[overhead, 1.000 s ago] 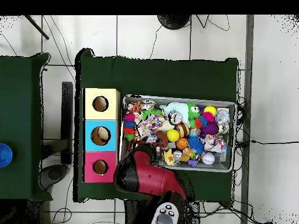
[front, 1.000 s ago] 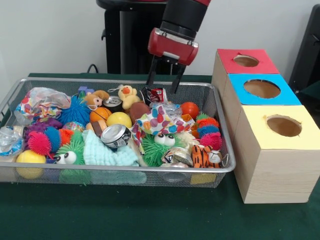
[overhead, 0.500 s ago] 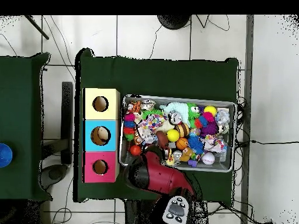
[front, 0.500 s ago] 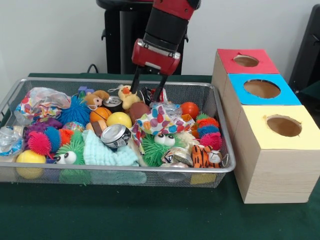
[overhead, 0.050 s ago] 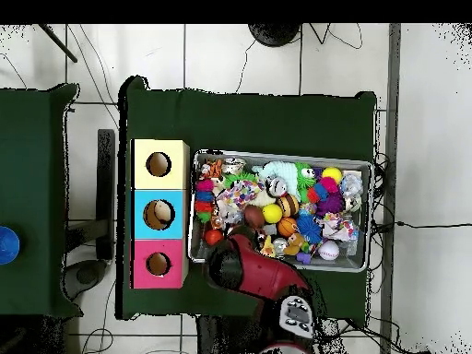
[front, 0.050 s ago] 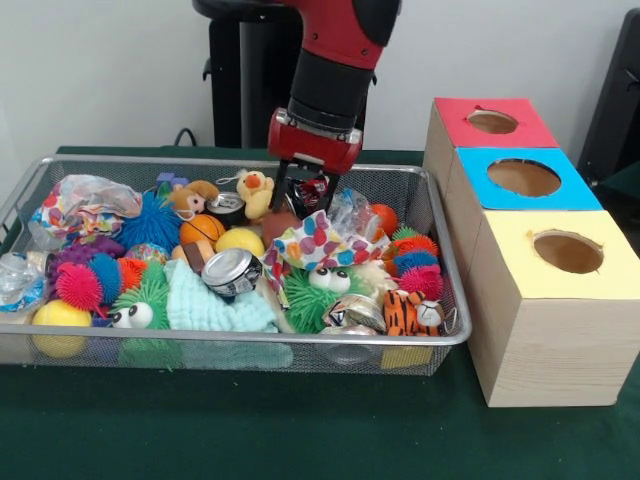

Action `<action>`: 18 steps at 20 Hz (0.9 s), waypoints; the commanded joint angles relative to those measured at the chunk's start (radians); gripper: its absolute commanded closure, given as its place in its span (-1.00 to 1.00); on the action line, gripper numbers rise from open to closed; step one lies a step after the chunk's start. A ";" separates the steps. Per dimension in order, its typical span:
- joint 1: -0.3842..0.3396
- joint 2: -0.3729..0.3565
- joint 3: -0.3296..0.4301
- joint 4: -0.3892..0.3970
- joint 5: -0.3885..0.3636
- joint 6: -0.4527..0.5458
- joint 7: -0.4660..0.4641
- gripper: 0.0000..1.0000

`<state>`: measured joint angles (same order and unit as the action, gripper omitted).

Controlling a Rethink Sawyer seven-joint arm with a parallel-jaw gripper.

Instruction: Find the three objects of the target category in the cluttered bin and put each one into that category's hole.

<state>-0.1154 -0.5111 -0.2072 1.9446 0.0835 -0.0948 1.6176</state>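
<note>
We see a crushed red metal can (front, 0.050 s ago: 312, 189) at the far edge of the wire mesh bin (front, 0.050 s ago: 150, 352), beside a fuzzy yellow duck (front, 0.050 s ago: 255, 190) and a crinkly dotted wrapper (front, 0.050 s ago: 320, 243). Our gripper (front, 0.050 s ago: 303, 190) is lowered around the can; its fingers stand wide open. To one side stand wooden boxes with round holes, topped red (front, 0.050 s ago: 492, 121), blue (front, 0.050 s ago: 522, 177) and yellow (front, 0.050 s ago: 567, 252).

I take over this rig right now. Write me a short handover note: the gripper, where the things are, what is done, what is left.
Gripper: down in the far part of the wire bin, fingers on either side of a crushed red can; it is open, not closed on it.
Things: the bin is full of spiky balls, plush toys, balls and cans; a second crushed can lies near the middle.
Boxes: red, blue, yellow, beside the bin. The overhead view shows something inside the blue hole.
Left: lift the can and drop it in its hole; keep searching.
</note>
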 commanded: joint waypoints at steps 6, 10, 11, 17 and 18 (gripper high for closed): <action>-0.222 0.096 0.409 0.027 -0.047 -0.016 0.208 -1.00; -0.224 0.069 0.410 0.039 -0.036 0.025 0.191 -1.00; -0.226 0.062 0.412 0.042 -0.034 0.035 0.185 -1.00; -0.226 -0.008 0.416 0.078 -0.002 0.170 0.157 -1.00; -0.219 -0.022 0.410 0.080 0.007 0.187 0.159 -1.00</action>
<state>-0.3535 -0.5209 0.0430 2.0023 0.0796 -0.0610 1.6176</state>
